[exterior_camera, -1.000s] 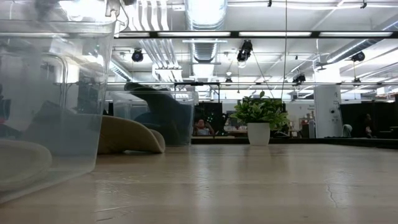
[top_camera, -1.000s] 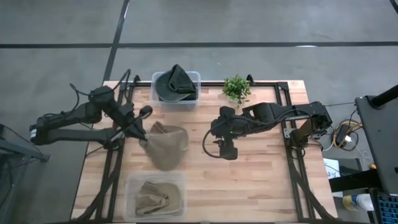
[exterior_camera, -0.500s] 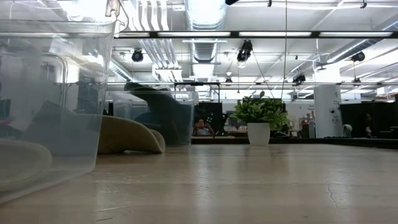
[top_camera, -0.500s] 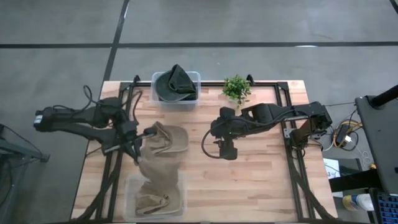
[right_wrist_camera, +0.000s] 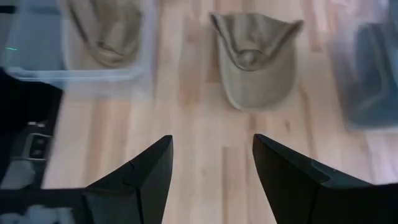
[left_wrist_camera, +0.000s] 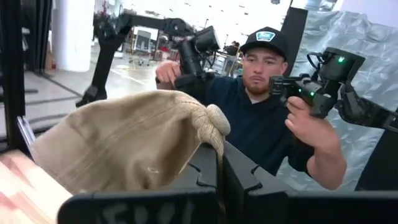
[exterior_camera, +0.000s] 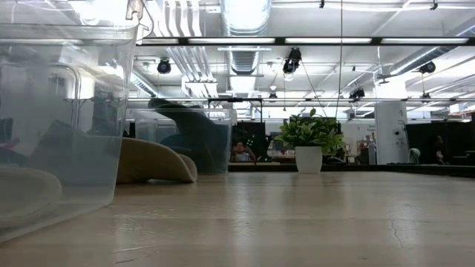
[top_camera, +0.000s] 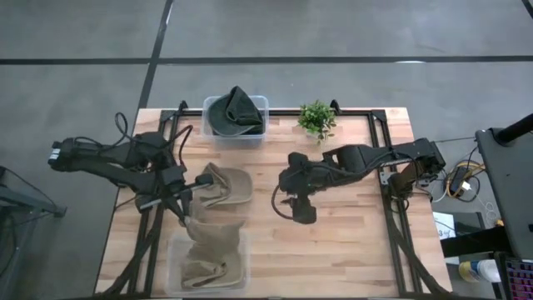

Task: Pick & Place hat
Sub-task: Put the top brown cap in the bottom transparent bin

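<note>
Tan hat held over front bin

Tan hat point(top_camera: 212, 236) is gripped by the left pincer point(top_camera: 188, 223), hanging lengthwise into the clear front bin point(top_camera: 174, 268). Another tan cap point(top_camera: 226, 187) lies on the worktop point(top_camera: 350, 242). Right pincer point(top_camera: 304, 212) hovers spread wide mid-worktop, open wood around it.

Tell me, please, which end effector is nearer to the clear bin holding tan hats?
Left. The left end effector hangs a tan hat over the clear bin's rim; the right end effector hovers mid-table, well off to the side.

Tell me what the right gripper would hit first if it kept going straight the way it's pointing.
Probably the bare wooden table: the open right gripper aims down at it, short of the tan cloth cap lying flat. Depth is uncertain.
</note>
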